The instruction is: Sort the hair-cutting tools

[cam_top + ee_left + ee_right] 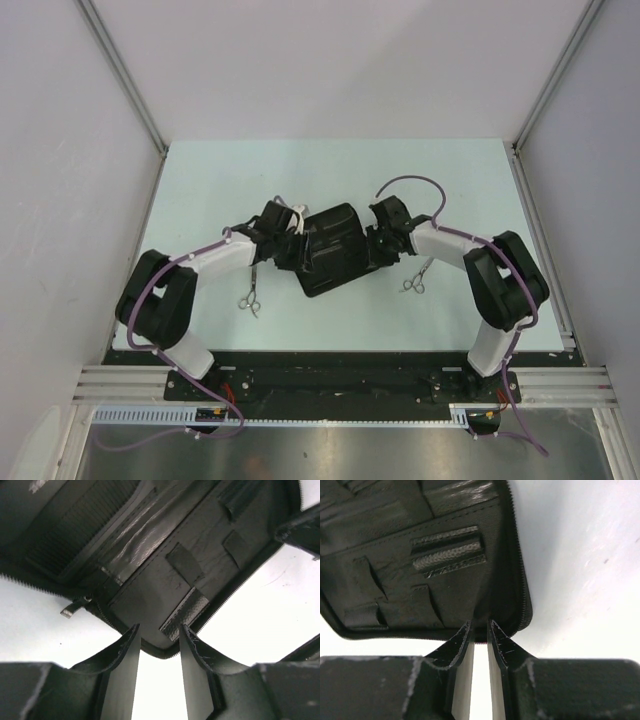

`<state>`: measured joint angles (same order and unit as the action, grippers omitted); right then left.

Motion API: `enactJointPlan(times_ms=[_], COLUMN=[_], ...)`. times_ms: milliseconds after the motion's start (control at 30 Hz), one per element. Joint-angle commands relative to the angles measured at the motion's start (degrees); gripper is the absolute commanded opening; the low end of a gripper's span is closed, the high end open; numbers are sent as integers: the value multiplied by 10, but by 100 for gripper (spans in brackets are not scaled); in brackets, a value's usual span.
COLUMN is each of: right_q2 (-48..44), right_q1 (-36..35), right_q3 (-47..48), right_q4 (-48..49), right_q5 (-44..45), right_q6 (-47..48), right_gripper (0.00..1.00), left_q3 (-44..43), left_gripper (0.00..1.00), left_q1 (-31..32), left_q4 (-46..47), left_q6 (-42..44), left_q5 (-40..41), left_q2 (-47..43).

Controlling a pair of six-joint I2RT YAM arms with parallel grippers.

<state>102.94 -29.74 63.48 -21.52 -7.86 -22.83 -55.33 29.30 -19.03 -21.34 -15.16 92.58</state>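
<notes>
Black fabric case (335,245) lay open; left gripper (159,627) stood released, jaws astride the corner nearest it; right gripper (480,622) sat nearly closed at the rim, grasp not discernible.

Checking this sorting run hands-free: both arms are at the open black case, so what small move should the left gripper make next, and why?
Probably close the left gripper on the rim of the case: its fingers stand apart with the zippered edge between their tips, so a grip should steady it.
</notes>
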Motion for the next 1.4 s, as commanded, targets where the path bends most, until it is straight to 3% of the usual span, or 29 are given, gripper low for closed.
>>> enactJointPlan(times_ms=[0, 233, 500, 933, 1233, 1367], right_q2=[-32, -61, -127, -215, -194, -158], right_q1=[-36, -47, -21, 47, 86, 87], right_q3=[-41, -47, -35, -37, -98, -101], right_q4=[5, 22, 20, -220, -175, -160], right_q5=[2, 27, 49, 246, 228, 217], right_q6=[-38, -53, -56, -116, -146, -148], right_gripper=[21, 22, 34, 47, 50, 42], left_q3=[29, 60, 52, 50, 51, 51], left_gripper=[41, 42, 41, 39, 39, 38], left_q1=[2, 11, 50, 62, 62, 62], left_q4=[15, 37, 47, 46, 46, 47], left_q6=[-28, -61, -51, -15, 0, -1], left_q5=[14, 27, 59, 93, 90, 82], left_q2=[-42, -38, 10, 20, 8, 3])
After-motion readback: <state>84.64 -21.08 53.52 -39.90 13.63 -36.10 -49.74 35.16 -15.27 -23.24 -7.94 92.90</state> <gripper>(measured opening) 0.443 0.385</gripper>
